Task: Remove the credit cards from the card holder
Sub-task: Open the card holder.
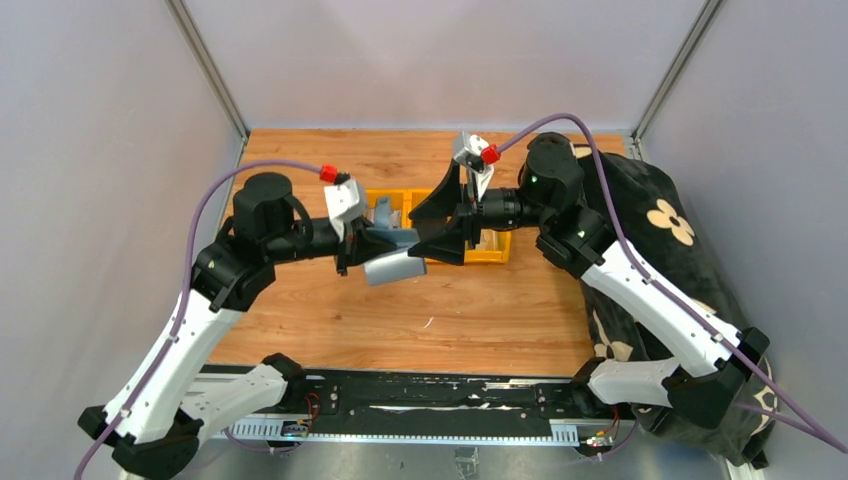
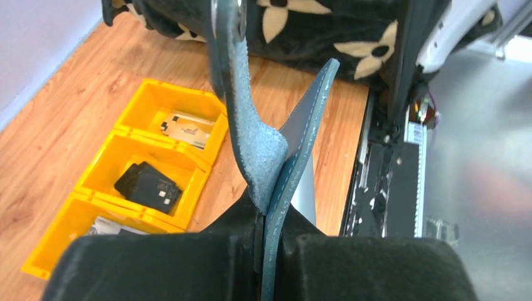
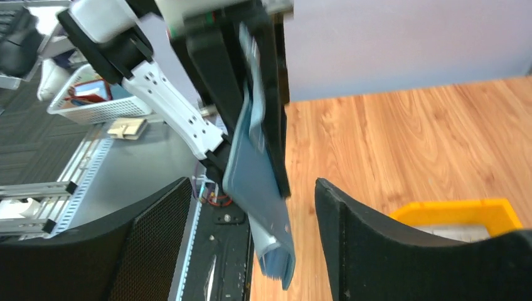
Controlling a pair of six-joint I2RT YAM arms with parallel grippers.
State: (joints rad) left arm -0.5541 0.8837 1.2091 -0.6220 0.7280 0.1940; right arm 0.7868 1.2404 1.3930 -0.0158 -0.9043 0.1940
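The flat slate-blue folding card holder (image 1: 395,267), held above the middle of the wooden surface (image 1: 500,310) and pinched tight in the left arm's fingers (image 2: 157,269), points its free end right toward the right arm's fingers (image 3: 389,251), spread wide.

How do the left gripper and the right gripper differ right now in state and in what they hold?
The left gripper is shut on the card holder; the right gripper is open and clamps nothing. The left gripper reaches in from the left, the right gripper from the right, facing it. Both hang above the table, meeting at the card holder.
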